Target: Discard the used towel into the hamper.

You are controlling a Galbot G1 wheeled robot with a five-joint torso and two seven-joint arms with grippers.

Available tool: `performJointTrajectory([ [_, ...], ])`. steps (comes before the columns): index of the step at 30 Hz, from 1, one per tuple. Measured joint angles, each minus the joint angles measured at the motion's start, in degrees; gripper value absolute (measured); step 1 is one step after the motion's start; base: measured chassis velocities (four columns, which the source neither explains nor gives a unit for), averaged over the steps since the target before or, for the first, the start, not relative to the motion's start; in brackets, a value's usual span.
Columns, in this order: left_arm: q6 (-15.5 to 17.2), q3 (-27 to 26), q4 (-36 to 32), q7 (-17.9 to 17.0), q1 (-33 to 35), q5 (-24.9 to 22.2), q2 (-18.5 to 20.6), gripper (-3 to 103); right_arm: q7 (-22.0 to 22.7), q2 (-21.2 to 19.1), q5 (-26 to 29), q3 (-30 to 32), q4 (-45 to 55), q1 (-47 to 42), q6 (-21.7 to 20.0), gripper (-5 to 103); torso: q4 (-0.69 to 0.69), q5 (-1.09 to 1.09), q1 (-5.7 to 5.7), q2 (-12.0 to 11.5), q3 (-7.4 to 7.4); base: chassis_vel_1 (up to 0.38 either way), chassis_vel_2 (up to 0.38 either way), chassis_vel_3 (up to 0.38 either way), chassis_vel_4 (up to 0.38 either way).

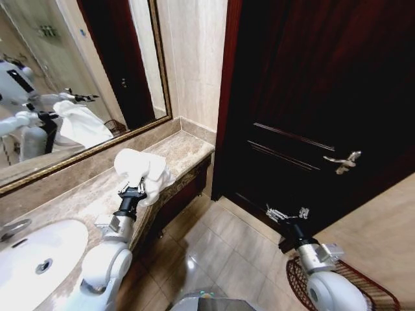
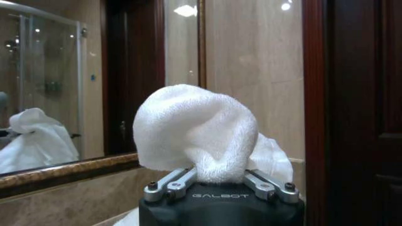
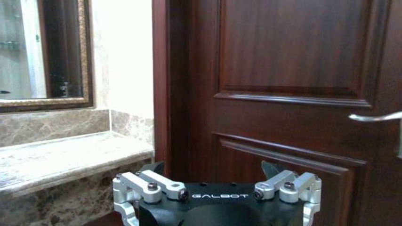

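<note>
A: Where was the white towel (image 1: 144, 172) seen?

B: It was held up over the marble countertop (image 1: 188, 148), bunched and drooping, clamped at its lower fold by the left gripper (image 1: 133, 192). In the left wrist view the towel (image 2: 196, 133) was pinched between the closed-in fingers (image 2: 168, 186), and its reflection was caught in the gold-framed mirror (image 1: 84, 84).

A: And the hamper?

B: The dark reddish-brown wire hamper (image 1: 363, 288) was seen on the tiled floor (image 1: 214, 253), at the robot's right, partly hidden behind the right arm and well apart from the towel.

A: What of the right gripper?

B: The right gripper (image 1: 286, 213) was held low before the dark wooden door (image 1: 311, 97), below its silver handle (image 1: 342, 162). Its fingers (image 3: 148, 182) were spread apart, with nothing held.

A: Anything else?

B: A white basin (image 1: 39, 249) was set in the countertop, near the left arm.
</note>
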Motion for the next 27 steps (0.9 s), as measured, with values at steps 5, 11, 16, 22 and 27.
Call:
performJointTrajectory([
  [5,0.0,0.01,0.08,0.21,-0.18,-0.01,0.11,7,-0.05,0.19,0.0,0.04,0.0,0.03,0.06,100,0.0,0.0,0.02,0.0,0.0,-0.042,-0.069,-0.057,-0.04],
  [11,0.0,0.09,0.38,0.41,-0.48,-0.03,0.15,7,-0.05,0.28,-0.01,0.04,0.09,0.21,0.0,100,0.01,0.0,0.02,0.0,0.01,-0.053,-0.087,-0.088,-0.07],
  [16,0.0,0.27,0.89,0.67,-0.76,-0.03,0.06,7,-0.05,0.32,-0.02,0.19,0.09,0.13,-0.05,100,0.0,-0.01,0.01,0.0,0.0,-0.081,-0.117,-0.134,-0.083],
  [22,0.0,0.39,1.24,0.87,-1.14,0.01,0.01,7,-0.05,0.26,0.01,0.54,0.01,0.11,-0.05,100,-0.01,0.0,0.01,0.0,0.0,-0.1,-0.149,-0.151,-0.097],
  [27,0.0,0.39,1.56,0.89,-1.28,0.08,-0.03,7,-0.07,0.26,0.06,0.54,-0.07,0.23,-0.08,100,0.01,0.01,0.02,-0.01,0.01,-0.099,-0.14,-0.143,-0.099],
])
